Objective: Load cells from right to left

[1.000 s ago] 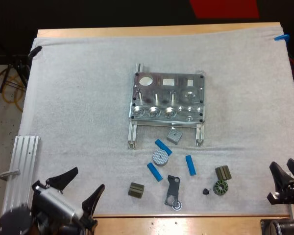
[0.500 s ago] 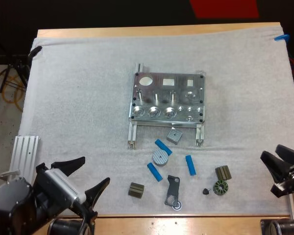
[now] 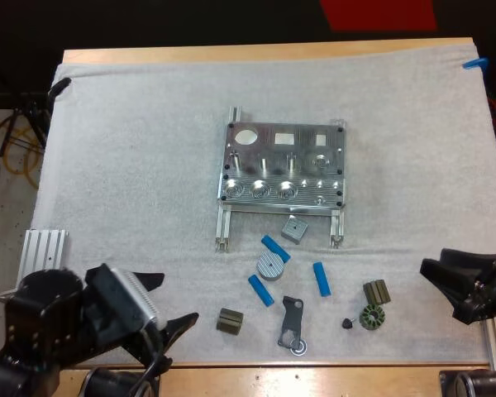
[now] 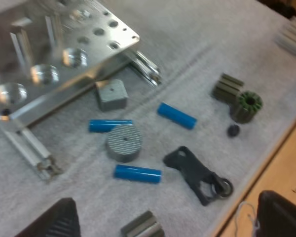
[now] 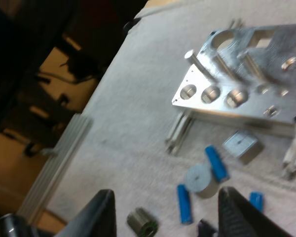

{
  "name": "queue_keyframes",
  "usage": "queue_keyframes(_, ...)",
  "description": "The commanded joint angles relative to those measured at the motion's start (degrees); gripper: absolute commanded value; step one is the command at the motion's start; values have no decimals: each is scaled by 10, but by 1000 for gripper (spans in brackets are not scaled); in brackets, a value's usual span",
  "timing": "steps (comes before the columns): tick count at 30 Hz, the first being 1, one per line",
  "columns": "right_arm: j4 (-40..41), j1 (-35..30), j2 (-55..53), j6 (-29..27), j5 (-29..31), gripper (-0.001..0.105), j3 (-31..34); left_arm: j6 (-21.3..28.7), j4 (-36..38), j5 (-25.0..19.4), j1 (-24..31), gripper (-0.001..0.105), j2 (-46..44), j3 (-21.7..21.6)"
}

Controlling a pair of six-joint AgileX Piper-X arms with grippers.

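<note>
On the wooden surface [image 3: 264, 51], a white mat [image 3: 132, 165]. Mid-mat, metal fixture [image 3: 283, 172]; just nearer, three loose blue cells [image 3: 321, 279], easy to reach. Left jaws, right jaws: open, empty, ready to grab.

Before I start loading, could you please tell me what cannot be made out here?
Fixture pockets: too small in the high view, blurred in both wrist views, to tell whether any holds a cell.
Small dark part: too small in the high view to identify.
Slotted block: cut off by the left wrist view's edge.
One blue cylinder: partly hidden by a finger of the right gripper, right wrist view.
</note>
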Motion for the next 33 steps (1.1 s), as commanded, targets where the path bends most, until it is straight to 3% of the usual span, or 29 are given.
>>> queue_keyframes(1,5,-1,5,-2,-21,47,-5,-6,-1,-14,-14,70,10,-4)
queue_keyframes(5,5,-1,8,-3,-21,47,-5,-33,-1,-59,-43,68,39,-4)
queue_keyframes(9,5,-1,8,-5,-21,47,-5,-73,-14,-69,-60,68,72,-4)
queue_keyframes(14,5,-1,8,-5,-21,47,-5,-86,-42,-86,-76,68,112,-4)
queue_keyframes(19,4,-1,8,-5,-21,47,-5,-63,-79,-91,-103,68,159,-4)
queue_keyframes(24,4,-1,8,-6,-21,47,-5,43,-110,-145,-155,68,217,-2)
queue_keyframes(27,4,-1,8,-6,-21,47,-5,76,-110,-175,-181,68,253,-2)
queue_keyframes(31,4,-1,8,-6,-21,47,-5,57,-110,-180,-202,68,300,-2)
queue_keyframes(33,4,-1,8,-6,-21,47,-5,-1,-110,-180,-206,68,324,-2)
